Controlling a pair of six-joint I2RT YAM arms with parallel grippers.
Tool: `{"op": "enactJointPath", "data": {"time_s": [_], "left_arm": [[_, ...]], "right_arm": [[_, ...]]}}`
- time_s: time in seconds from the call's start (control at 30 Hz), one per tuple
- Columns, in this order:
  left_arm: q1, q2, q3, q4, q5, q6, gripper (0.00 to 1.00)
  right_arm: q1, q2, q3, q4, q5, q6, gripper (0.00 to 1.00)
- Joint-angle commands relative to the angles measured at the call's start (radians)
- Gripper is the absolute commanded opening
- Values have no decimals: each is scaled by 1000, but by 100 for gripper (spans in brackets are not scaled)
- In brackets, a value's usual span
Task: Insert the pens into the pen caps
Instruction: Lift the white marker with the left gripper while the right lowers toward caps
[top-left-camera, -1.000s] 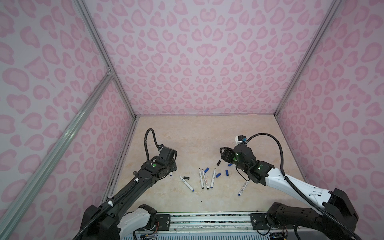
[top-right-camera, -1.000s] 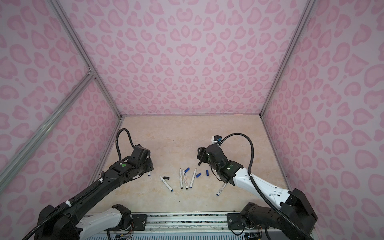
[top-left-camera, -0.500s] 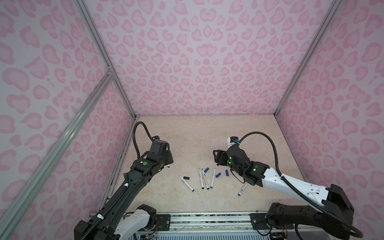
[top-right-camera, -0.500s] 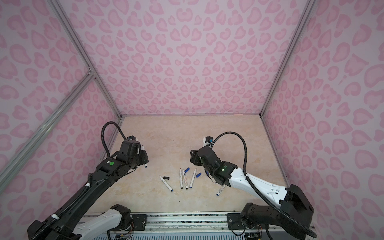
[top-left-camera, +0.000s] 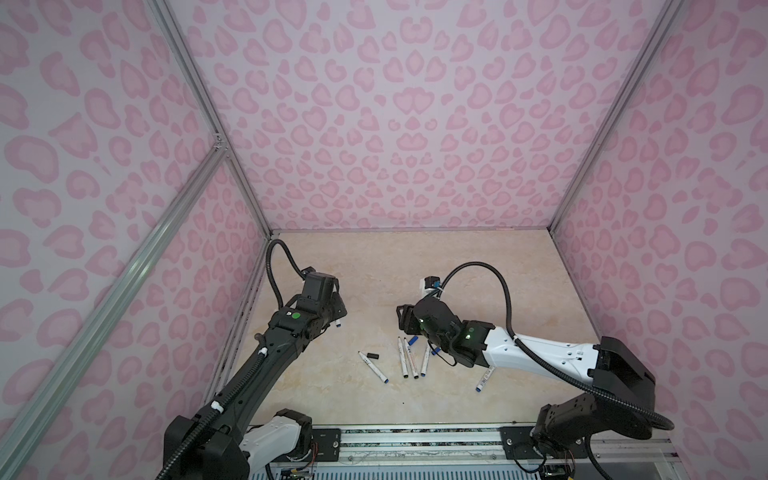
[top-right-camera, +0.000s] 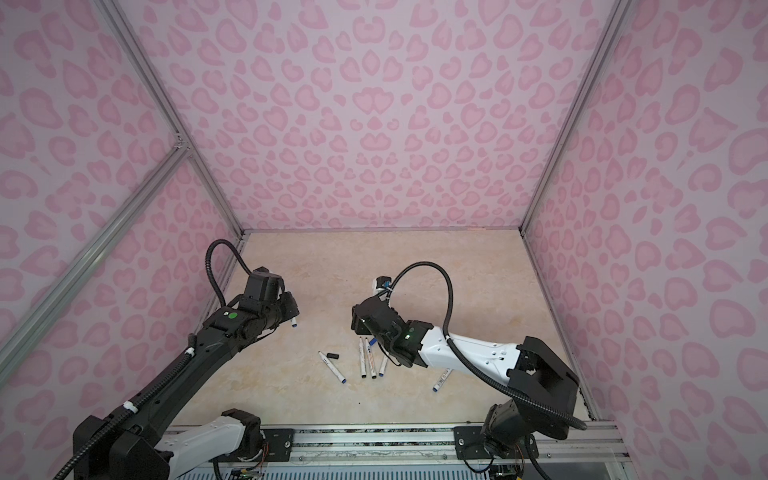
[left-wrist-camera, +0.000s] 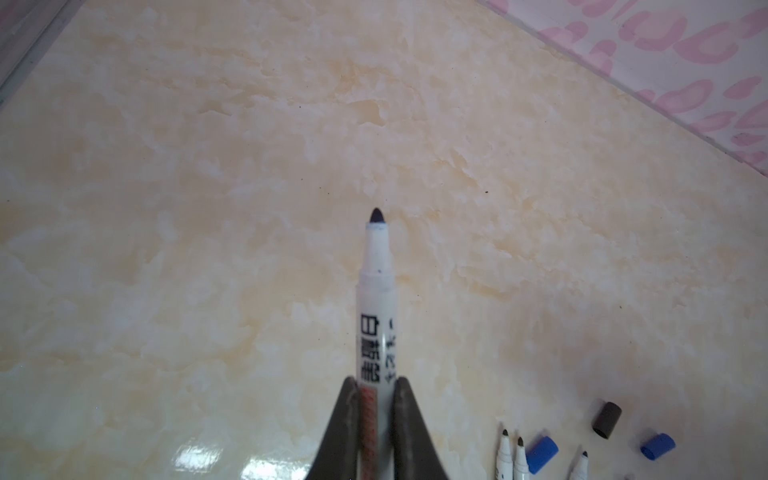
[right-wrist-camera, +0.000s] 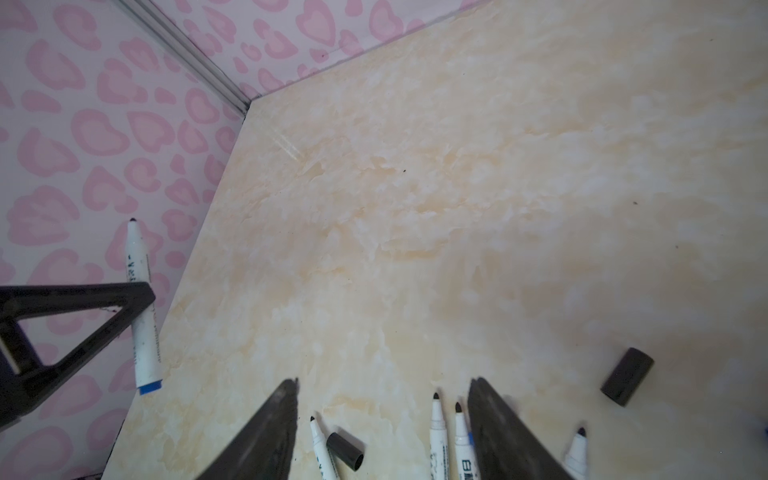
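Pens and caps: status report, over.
Left gripper shut on pen, tip bare, off the table. Right gripper open, empty, above loose pens. Caps loose on table. Nothing blocking.

far half of tabletop (top-left-camera: 415, 266) bare, pens (top-left-camera: 373, 367) and caps (top-left-camera: 372, 356) cluttering near centre

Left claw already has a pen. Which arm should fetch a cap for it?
Right. The right claw hangs open over the loose caps, while the left claw is shut on a pen, away from them.

Pink heart-print walls (top-left-camera: 411, 124), aluminium frame struts (top-left-camera: 124, 266), glossy cream marble-look floor (top-left-camera: 415, 266), even light
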Motion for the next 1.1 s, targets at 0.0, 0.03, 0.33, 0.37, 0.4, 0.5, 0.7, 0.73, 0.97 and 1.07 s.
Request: {"op": "enactJointPath", "data": {"time_s": [0.0, 0.03, 0.33, 0.37, 0.4, 0.5, 0.7, 0.73, 0.97, 1.07], "left_arm": [[2, -24, -59, 80, -73, -19, 3], [3, -46, -96, 102, -100, -24, 3], [6, -147, -151, 133, -133, 19, 4], [6, -142, -149, 145, -110, 31, 4], [6, -135, -150, 160, -81, 42, 4], [6, -113, -163, 240, 65, 86, 4], [7, -91, -170, 338, 288, 132, 4], [6, -87, -169, 329, 270, 129, 4], [6, -67, -165, 330, 277, 121, 4], [7, -65, -163, 328, 275, 119, 4]], "right_arm": [[32, 70, 55, -15, -80, -156, 65], [43, 91, 81, -34, -104, -246, 65], [59, 173, 145, -193, -190, -521, 56], [59, 169, 139, -206, -184, -537, 56], [59, 160, 133, -212, -176, -547, 56], [53, 115, 97, -206, -158, -544, 56], [44, 43, 34, -160, -179, -545, 59], [42, 41, 39, -186, -138, -531, 58], [-114, 3, -21, -281, -98, -326, 50], [-123, -37, -67, -272, -58, -183, 51]]}}
